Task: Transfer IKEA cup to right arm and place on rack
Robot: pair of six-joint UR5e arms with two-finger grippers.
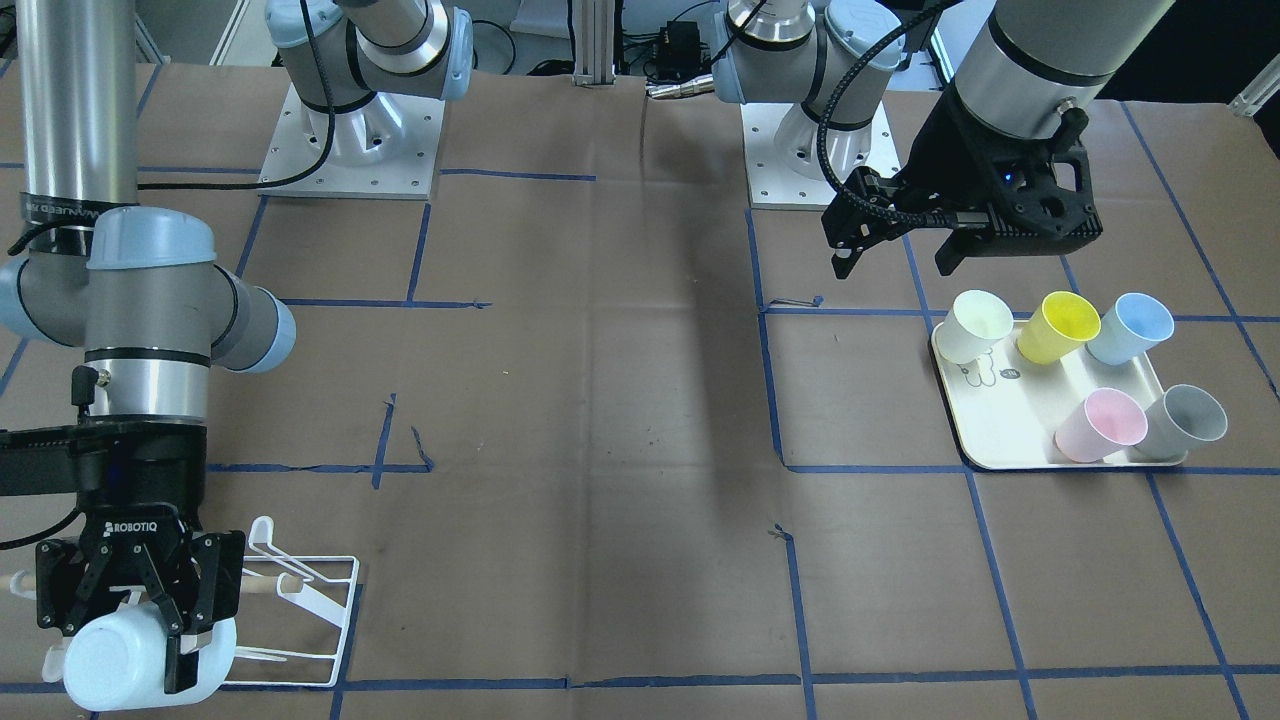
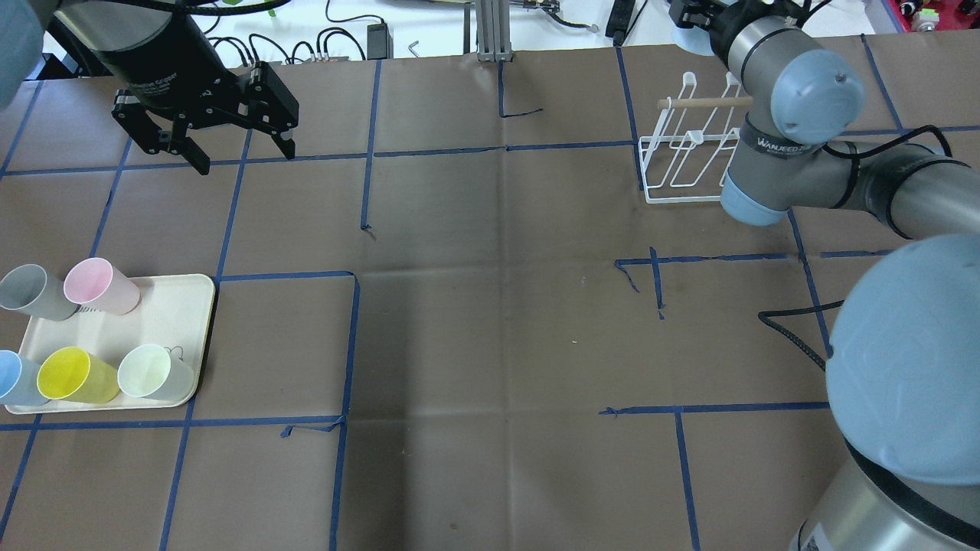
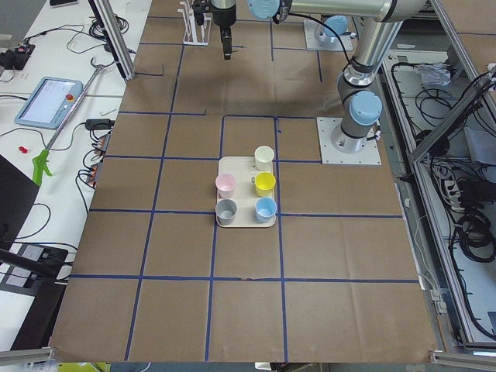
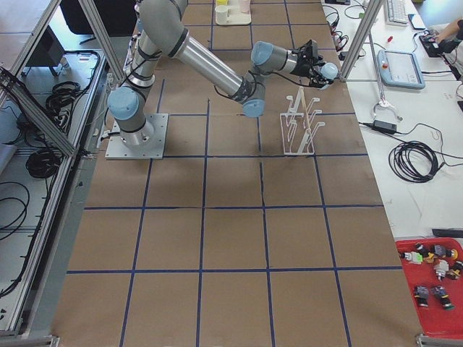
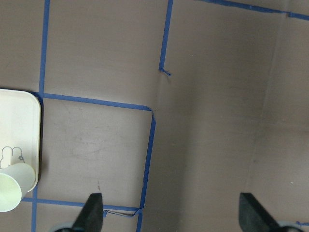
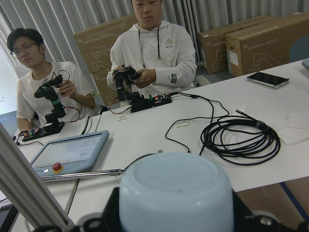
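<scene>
The IKEA cup (image 1: 125, 662) is pale blue and lies tilted with its base away from the operators' side. My right gripper (image 1: 140, 615), marked ROBOTIQ, is shut on it at one end of the white wire rack (image 1: 315, 600). The right wrist view shows the cup's base (image 6: 176, 193) between the fingers. I cannot tell whether the cup touches the rack (image 2: 681, 157). My left gripper (image 1: 893, 268) hangs open and empty above the table beside the tray. Its fingertips (image 5: 94, 203) stand wide apart.
A cream tray (image 1: 1000, 425) holds several cups: cream (image 1: 975, 325), yellow (image 1: 1060, 325), blue (image 1: 1130, 328), pink (image 1: 1100, 425) and grey (image 1: 1185, 420). Two people sit at a white desk (image 6: 159, 130) with cables beyond the table's far edge.
</scene>
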